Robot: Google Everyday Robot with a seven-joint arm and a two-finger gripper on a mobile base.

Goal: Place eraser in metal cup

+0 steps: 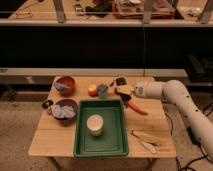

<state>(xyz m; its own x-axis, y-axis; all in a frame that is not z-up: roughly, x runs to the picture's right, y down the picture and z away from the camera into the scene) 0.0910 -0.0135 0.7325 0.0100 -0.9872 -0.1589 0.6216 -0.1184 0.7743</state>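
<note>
You see the tool [123, 93] high over the back part of the desk [54, 143], at the end of the white arm that comes in from the right. Its fingers are clenched together and they grasp the eraser. The eraser [120, 81] is up off the desk, held in the tool. The grey-blue cup [102, 90] stands just beside the tool, and the carrot [136, 108] lies in front of it. The metal cup [47, 104] stands well apart at the other side of the desk, beside a brown bowl [65, 111].
</note>
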